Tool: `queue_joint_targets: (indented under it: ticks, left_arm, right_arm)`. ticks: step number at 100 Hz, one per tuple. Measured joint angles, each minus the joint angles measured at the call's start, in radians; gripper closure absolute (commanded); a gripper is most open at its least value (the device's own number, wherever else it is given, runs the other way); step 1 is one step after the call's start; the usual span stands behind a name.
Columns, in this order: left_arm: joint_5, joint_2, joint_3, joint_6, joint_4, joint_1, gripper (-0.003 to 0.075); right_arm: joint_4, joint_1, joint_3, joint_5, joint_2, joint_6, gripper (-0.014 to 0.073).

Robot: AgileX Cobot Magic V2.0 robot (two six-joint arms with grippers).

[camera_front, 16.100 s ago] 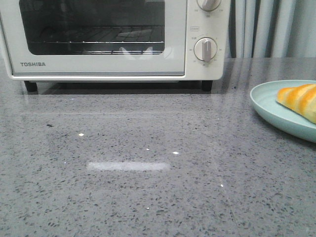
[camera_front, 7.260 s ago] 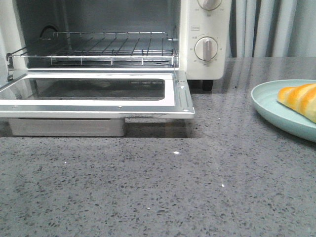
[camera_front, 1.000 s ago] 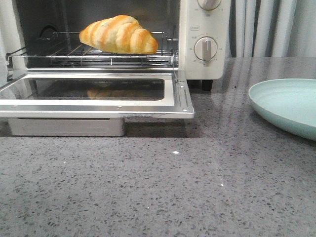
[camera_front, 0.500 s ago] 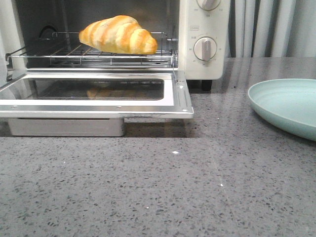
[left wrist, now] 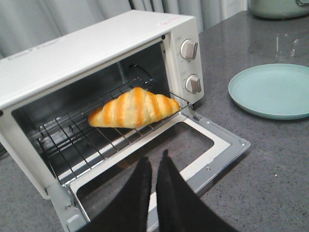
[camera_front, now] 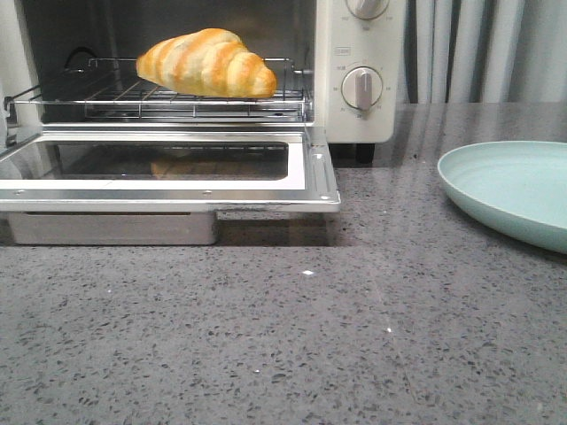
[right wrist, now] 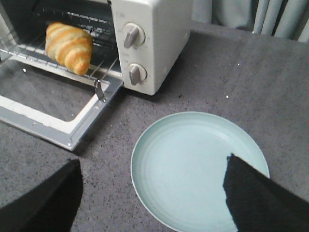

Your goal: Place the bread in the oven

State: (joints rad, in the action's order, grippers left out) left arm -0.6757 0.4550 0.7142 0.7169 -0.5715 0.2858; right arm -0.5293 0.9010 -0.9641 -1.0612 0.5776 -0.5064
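Note:
The bread [camera_front: 205, 63] is a golden-orange striped roll lying on the wire rack [camera_front: 106, 96] inside the white oven [camera_front: 359, 53]. The oven door [camera_front: 168, 190] hangs fully open and flat. The bread also shows in the left wrist view [left wrist: 133, 108] and the right wrist view [right wrist: 70, 45]. My left gripper [left wrist: 153, 157] is shut and empty, held above the open door [left wrist: 212, 154], short of the rack. My right gripper [right wrist: 152, 166] is open and empty above the pale green plate [right wrist: 193, 169]. Neither gripper shows in the front view.
The empty pale green plate [camera_front: 514, 190] sits on the grey speckled counter to the right of the oven. Two round knobs [camera_front: 361, 87] are on the oven's right panel. Grey curtains [camera_front: 478, 49] hang behind. A pot [left wrist: 277, 7] stands at the far counter edge.
Nothing in the scene has moved over the last second; the picture has only slid slightly left. The bread stays on the rack.

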Motion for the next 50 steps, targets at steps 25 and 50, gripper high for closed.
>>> queue_joint_targets:
  ticks: [25, 50]
  left_arm:
    - [0.077, -0.002, -0.045, -0.004, -0.020, 0.000, 0.0740]
    - [0.109, -0.002, -0.045, -0.004, -0.022, 0.000, 0.0740]
  right_arm:
    - [0.000, 0.000, 0.024, 0.084, 0.000, -0.007, 0.0053]
    - [-0.019, 0.000, 0.024, 0.105, 0.000, -0.007, 0.0193]
